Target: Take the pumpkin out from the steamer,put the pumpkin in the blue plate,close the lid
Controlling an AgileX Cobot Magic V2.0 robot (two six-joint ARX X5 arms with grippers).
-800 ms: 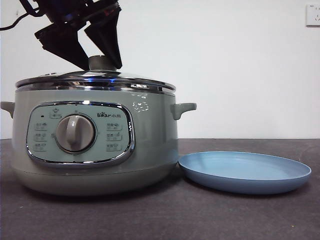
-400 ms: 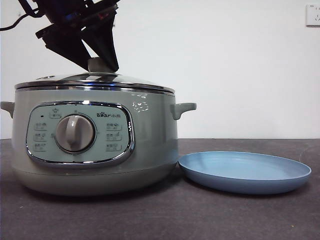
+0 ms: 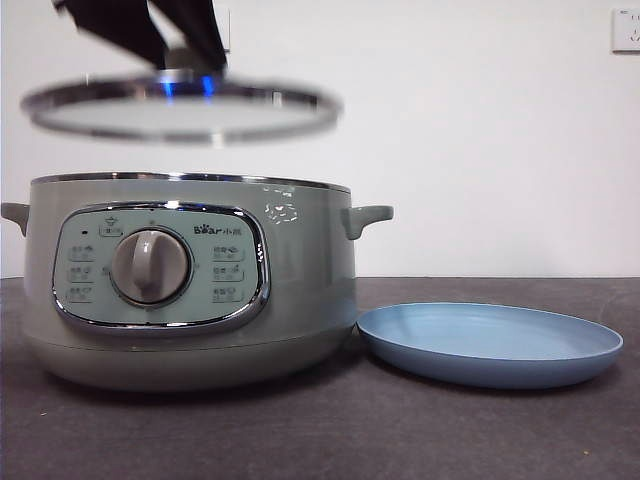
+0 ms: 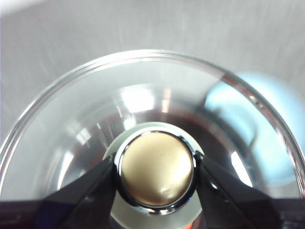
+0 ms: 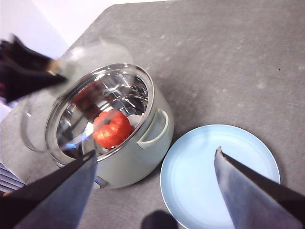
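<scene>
While my left gripper (image 4: 157,174) clenches the round glass lid (image 3: 180,108) by its knob, its slippery, breakable pane hangs above the sage-green steamer (image 3: 190,280).

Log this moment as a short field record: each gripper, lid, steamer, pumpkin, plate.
left gripper: shut on the lid's knob, holding the lid in the air above the steamer
right gripper: open, high over the table, holding nothing
steamer: uncovered
pumpkin: inside the steamer
blue plate: on the table beside the steamer, nothing on it
</scene>
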